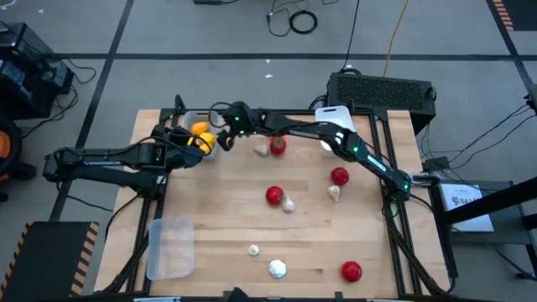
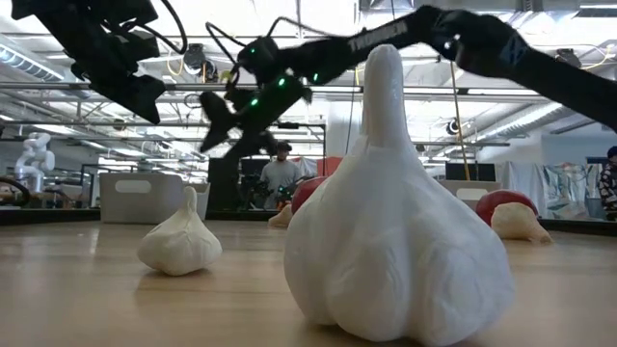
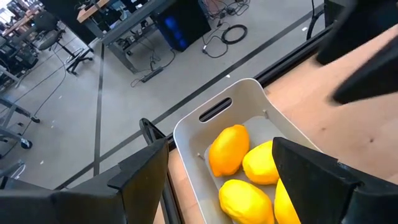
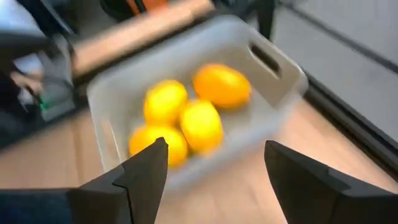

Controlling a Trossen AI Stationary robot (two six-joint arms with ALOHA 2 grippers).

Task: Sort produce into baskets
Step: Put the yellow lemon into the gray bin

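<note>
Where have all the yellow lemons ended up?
In the high view, the four yellow lemons lie together in the grey rectangular basket at the table's far left edge, with the open left gripper and right gripper over it.

Grey basket (image 1: 195, 134): both grippers crowd its rim, left gripper (image 1: 204, 143) and right gripper (image 1: 225, 138) seemingly near-touching. Bare wood toward the clear basket (image 1: 170, 246).

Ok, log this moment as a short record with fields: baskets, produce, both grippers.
grey basket: far-left table corner, holds four lemons
clear basket: near-left, looks empty
white basket: far edge, under right arm, contents hidden
loose red pieces: four, e.g.
loose garlic bulbs: about five, e.g.
left gripper: open, empty, over the grey basket
right gripper: open, empty, beside the grey basket
</note>
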